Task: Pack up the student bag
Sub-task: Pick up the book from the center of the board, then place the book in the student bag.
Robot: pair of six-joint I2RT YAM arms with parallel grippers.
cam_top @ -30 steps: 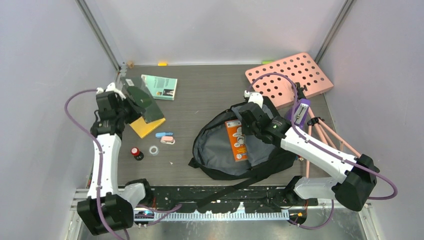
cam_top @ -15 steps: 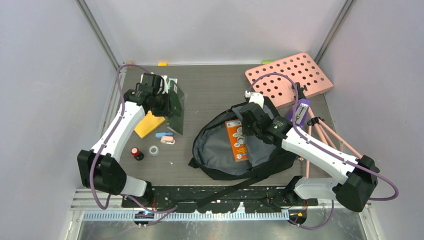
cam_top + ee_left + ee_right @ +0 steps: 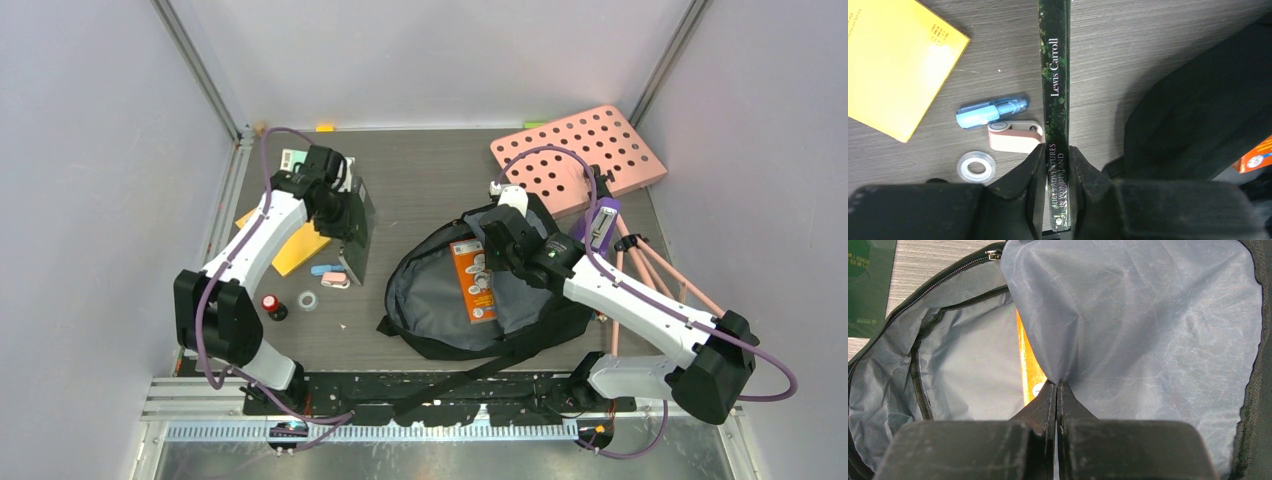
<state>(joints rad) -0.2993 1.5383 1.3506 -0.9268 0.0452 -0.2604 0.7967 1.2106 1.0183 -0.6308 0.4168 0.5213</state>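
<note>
The left gripper [image 3: 1055,155] is clamped on the spine of a dark green book [image 3: 1054,75], one finger [image 3: 1030,170] on each cover. The book stands on edge and runs forward past the fingertips. Just beside one finger lies a pink eraser-like piece [image 3: 1015,137], with a clear tape roll [image 3: 976,167] a little nearer the wrist. A blue tube [image 3: 991,111] lies just beyond the pink piece, and a yellow booklet [image 3: 893,65] lies farther out on that side. On the other side of the fingers, near but apart from them, is the black wall of the student bag [image 3: 1198,115].

The right gripper [image 3: 1057,386] is pinched tight on a fold of the bag's grey lining [image 3: 1148,315], lifting it. Just past its fingertips, inside the open bag, an orange packet [image 3: 1029,365] lies on the lining. The zipper rim [image 3: 948,275] curves beyond that.

From above, the bag [image 3: 440,290] lies open on the table between the two grippers, and a pink board [image 3: 580,155] rests far beyond the right fingers.
</note>
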